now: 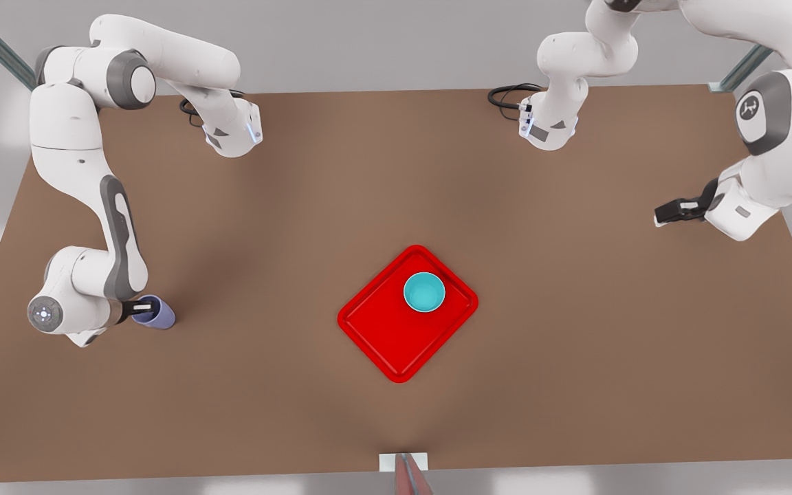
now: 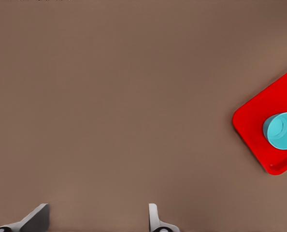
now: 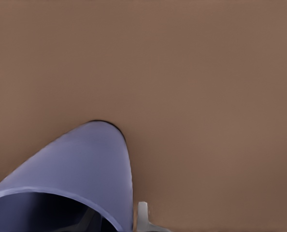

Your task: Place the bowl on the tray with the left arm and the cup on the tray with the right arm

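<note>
The teal bowl (image 1: 424,291) (image 2: 282,130) sits upright on the red tray (image 1: 396,337) (image 2: 252,118), near its far corner. The lavender cup (image 1: 159,316) (image 3: 85,164) stands on the table at the front view's left, well off the tray. My right gripper (image 1: 141,307) is at the cup's rim, open. One of its fingers (image 3: 142,215) is just outside the cup wall; the other is inside the cup. My left gripper (image 1: 657,213) (image 2: 95,208) hovers open and empty at the front view's right, far from the tray.
The brown table (image 1: 575,357) stretches wide around the tray. Arm links with black cables (image 1: 509,96) hang over the back edge. A small white bracket (image 1: 403,462) sits at the near edge.
</note>
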Robot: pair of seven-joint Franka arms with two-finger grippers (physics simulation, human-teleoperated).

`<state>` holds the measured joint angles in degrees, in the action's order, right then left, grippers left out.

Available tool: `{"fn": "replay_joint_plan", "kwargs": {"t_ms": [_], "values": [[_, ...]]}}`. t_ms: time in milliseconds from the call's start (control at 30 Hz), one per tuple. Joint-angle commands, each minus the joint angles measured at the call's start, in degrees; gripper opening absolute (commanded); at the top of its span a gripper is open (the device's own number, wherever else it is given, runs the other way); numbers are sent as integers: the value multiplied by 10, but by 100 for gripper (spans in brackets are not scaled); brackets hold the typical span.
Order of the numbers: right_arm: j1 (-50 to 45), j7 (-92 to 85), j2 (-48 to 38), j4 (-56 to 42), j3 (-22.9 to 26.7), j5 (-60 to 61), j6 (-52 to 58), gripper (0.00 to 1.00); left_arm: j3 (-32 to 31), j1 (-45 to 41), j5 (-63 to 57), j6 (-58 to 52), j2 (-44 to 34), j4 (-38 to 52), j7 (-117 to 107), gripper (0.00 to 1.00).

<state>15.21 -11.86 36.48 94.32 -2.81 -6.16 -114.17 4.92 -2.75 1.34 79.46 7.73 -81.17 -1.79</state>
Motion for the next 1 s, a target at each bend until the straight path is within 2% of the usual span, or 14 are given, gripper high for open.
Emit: {"fn": "replay_joint_plan", "kwargs": {"t_ms": [0, 367, 533, 700, 967], "values": [[0, 0, 0, 0, 0, 0, 0, 26, 0, 3, -14, 3, 0, -1, 1, 100], [-2, 3, -2, -6, 0, 0, 2, 25, -3, -4, -20, 20, 52, 7, -8, 100], [-3, 6, -9, -7, -6, 1, 11, 26, 0, 8, -28, 22, 48, 8, -6, 100], [-10, 9, -11, -58, -62, 22, 59, 26, 0, 8, -27, 16, 48, 7, -6, 100], [-213, 63, 30, -141, -66, 95, 57, 27, 0, 7, -27, 17, 50, 7, -7, 100]]}}
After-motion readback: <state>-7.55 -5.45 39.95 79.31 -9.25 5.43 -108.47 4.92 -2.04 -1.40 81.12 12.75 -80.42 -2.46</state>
